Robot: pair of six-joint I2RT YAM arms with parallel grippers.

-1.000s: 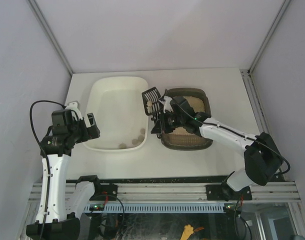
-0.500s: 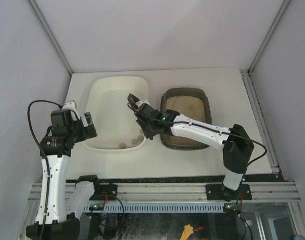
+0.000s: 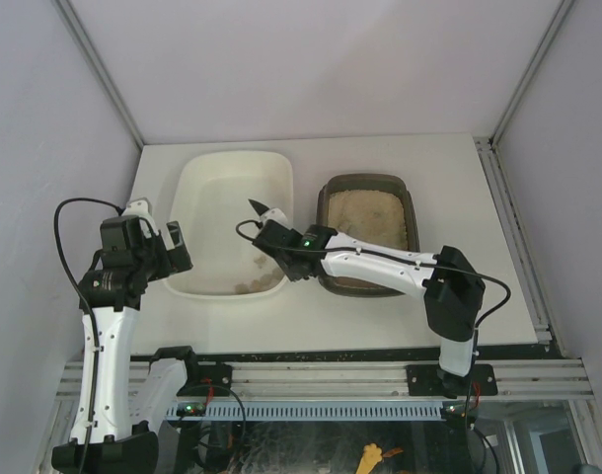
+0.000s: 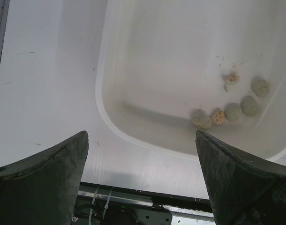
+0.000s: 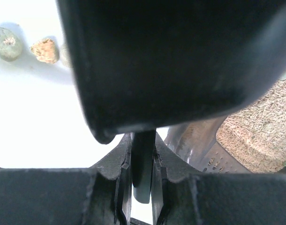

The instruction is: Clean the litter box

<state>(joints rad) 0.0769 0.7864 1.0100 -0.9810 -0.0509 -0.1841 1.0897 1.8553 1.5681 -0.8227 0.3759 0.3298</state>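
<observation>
Right gripper clamps the black scoop above clumps in the cream tub — swung from the litter box at 3 o'clock; left gripper gapes at 9 o'clock.

The top camera sits well above the cream tub, on its near side, looking steeply down on all of it. The left wrist camera faces down, close over the tub's near-left corner. The right wrist camera, closest of all, shares the tub's clumps with it.
</observation>
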